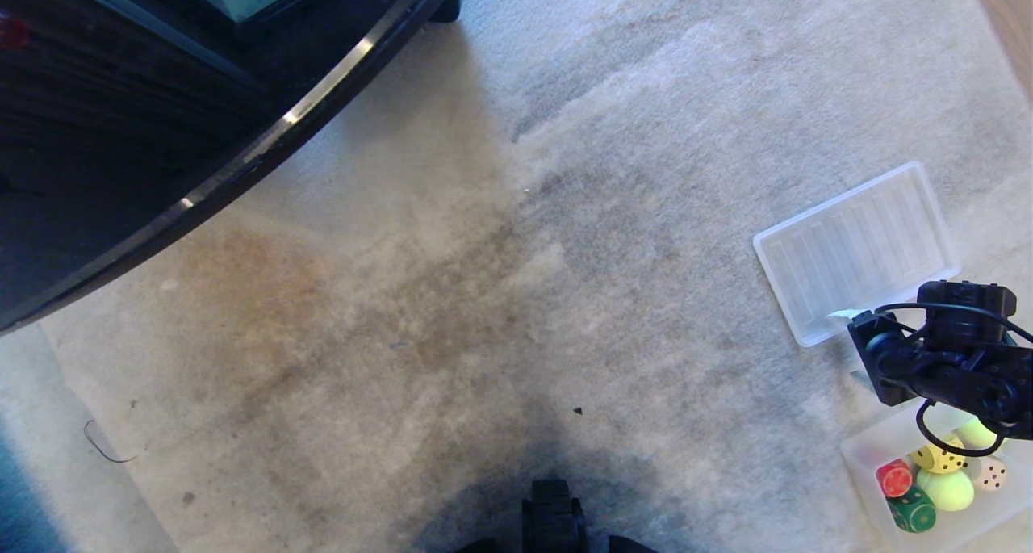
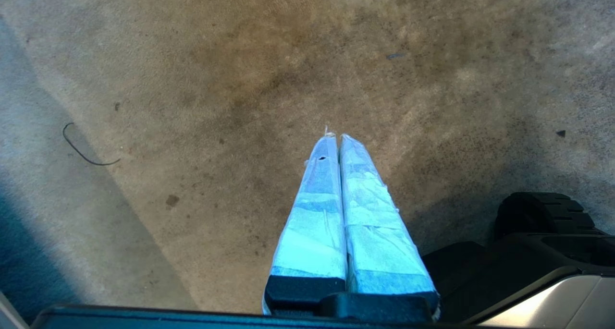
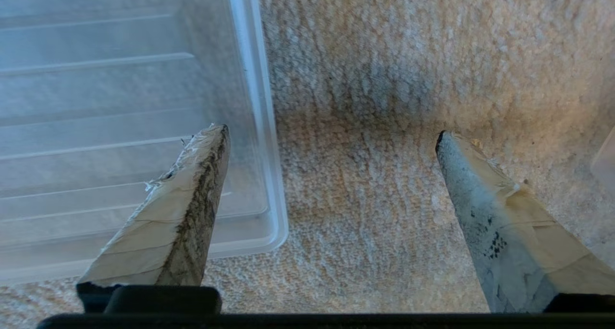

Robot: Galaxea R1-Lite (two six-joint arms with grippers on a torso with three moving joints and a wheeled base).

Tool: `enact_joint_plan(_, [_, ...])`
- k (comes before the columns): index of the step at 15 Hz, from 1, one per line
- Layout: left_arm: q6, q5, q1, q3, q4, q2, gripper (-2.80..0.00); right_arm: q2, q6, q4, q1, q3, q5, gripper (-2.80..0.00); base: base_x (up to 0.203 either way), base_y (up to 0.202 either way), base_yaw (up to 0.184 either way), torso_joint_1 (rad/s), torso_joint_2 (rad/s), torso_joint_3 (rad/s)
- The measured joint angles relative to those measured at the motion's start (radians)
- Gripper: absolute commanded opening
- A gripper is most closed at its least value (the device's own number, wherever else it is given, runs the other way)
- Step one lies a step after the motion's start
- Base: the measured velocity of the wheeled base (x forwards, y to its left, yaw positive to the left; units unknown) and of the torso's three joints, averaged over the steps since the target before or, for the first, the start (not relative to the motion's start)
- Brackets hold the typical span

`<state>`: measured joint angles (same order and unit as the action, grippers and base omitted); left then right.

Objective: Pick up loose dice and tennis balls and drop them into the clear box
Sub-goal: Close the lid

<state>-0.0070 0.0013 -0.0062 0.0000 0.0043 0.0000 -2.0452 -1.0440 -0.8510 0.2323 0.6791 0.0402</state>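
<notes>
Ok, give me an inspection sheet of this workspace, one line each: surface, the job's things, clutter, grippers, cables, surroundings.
Surface: pale carpet, with a brownish stain toward the robot's left.
Job's things: clear box at the robot's right holds the red die, green die, yellow die, cream die and two tennis balls; none seen loose on the carpet.
Clutter: ribbed clear tray lies empty beyond the box; small dark specks on the carpet.
Grippers: right gripper open and empty over the tray's edge and carpet; left gripper shut, parked above the carpet.
Cables: black cable loop hangs from the right arm over the box.
Surroundings: dark glossy furniture at the far left.
</notes>
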Motion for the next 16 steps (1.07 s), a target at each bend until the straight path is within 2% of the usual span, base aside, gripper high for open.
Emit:
enact_joint_plan(5, [0.0, 0.0, 0.0, 0.0, 0.0, 0.0, -2.8, -0.036, 0.001, -0.061, -0.005, 0.022, 0.016, -2.8, 0.0, 0.0, 0.0, 0.0, 0.0, 0.0])
enact_joint_plan(11, [0.0, 0.0, 0.0, 0.0, 0.0, 0.0, -2.8, -0.02, 0.003, -0.064, -0.006, 0.026, 0.009, -2.8, 0.0, 0.0, 0.0, 0.0, 0.0, 0.0])
enact_joint_plan(16, [0.0, 0.0, 0.0, 0.0, 0.0, 0.0, -2.8, 0.08, 0.018, -0.053, -0.003, -0.019, 0.008, -2.8, 0.0, 0.0, 0.0, 0.0, 0.0, 0.0])
